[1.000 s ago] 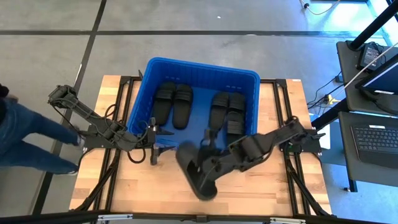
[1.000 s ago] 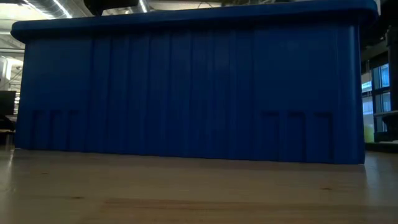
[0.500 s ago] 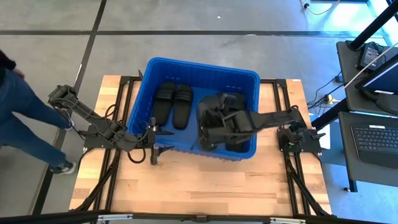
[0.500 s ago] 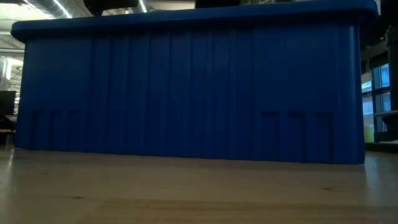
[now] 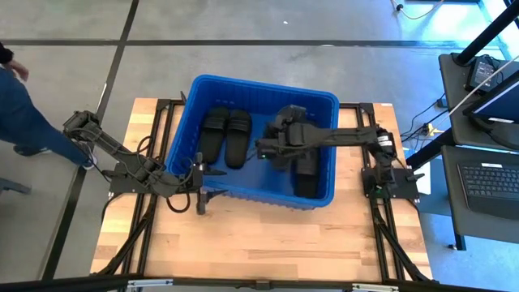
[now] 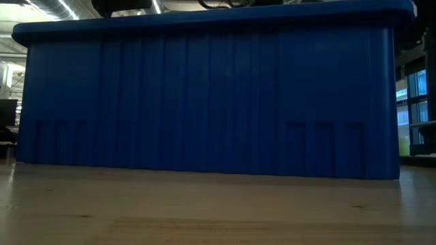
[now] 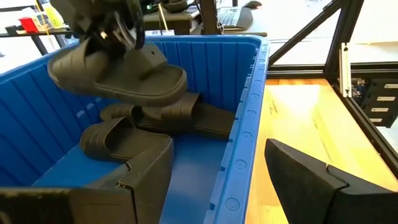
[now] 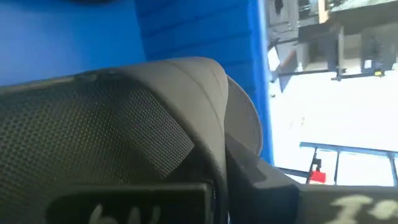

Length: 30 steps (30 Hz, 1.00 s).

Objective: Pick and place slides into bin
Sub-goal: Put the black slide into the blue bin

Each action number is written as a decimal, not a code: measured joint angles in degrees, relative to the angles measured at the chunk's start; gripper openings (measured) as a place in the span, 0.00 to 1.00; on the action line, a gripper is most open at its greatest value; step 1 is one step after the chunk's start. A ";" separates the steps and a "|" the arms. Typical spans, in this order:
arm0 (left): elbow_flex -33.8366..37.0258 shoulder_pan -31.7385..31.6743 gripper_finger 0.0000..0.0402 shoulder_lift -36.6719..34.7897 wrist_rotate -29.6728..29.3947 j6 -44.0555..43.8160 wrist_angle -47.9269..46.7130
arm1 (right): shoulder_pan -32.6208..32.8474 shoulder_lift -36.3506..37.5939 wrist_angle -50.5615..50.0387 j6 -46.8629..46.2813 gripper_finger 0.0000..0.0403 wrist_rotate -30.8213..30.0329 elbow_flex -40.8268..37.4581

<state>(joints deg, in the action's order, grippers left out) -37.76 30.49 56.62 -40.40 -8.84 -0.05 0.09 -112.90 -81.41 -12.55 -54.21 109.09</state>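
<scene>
The blue bin (image 5: 188,122) stands at the table's far middle. A pair of black slides (image 5: 227,136) lies on its floor at the left, and more slides (image 5: 306,177) lie at the right. My right gripper (image 5: 274,148) reaches in from the right over the bin's middle. It is shut on one more slide (image 7: 124,71), which hangs above the slides on the floor (image 7: 155,118). My left gripper (image 5: 199,185) waits open at the bin's near left corner. One finger (image 7: 146,180) stands inside the near wall (image 7: 239,155), the other (image 7: 308,180) outside it. My right gripper holds the slide near its middle, coming at it from above and slanting down. The gripper's own body hides where the fingers meet it. The slide hangs clear of everything, a little tilted, strap (image 8: 186,87) up, over the bin's right half.
The bin's near wall (image 6: 204,102) fills the low view. Bare wooden table (image 5: 259,243) lies in front of the bin. A person (image 5: 20,105) walks past the table's left side. Desks with a laptop (image 5: 491,174) stand to the right.
My right gripper has carried the slide from above the table's near part toward the far edge, over the bin's near wall, and now holds it above the bin's right half; it has turned and sunk on the way. The person at the left has walked on.
</scene>
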 joint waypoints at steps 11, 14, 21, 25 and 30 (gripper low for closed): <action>0.01 -0.01 0.62 0.02 -0.92 0.00 -0.44 | -0.19 10.01 23.02 7.05 0.04 6.35 -20.73; 0.01 -0.48 0.62 0.01 -1.23 0.02 -0.45 | 0.55 10.01 24.84 6.57 0.04 9.75 -22.75; 0.00 -2.96 0.62 0.02 -2.56 0.41 -0.46 | 1.77 9.95 30.23 4.92 0.04 13.08 -28.45; 0.00 -4.63 0.62 0.02 -2.52 0.42 -0.44 | 1.80 9.95 30.51 2.35 0.04 13.59 -30.86; 0.01 -6.09 0.62 0.02 -2.48 0.37 -0.42 | 1.80 9.95 32.86 0.83 0.04 15.14 -32.68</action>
<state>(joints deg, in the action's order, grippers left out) -37.76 24.40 56.64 -42.87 -8.47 -0.47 1.89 -102.96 -48.55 -11.72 -39.07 76.41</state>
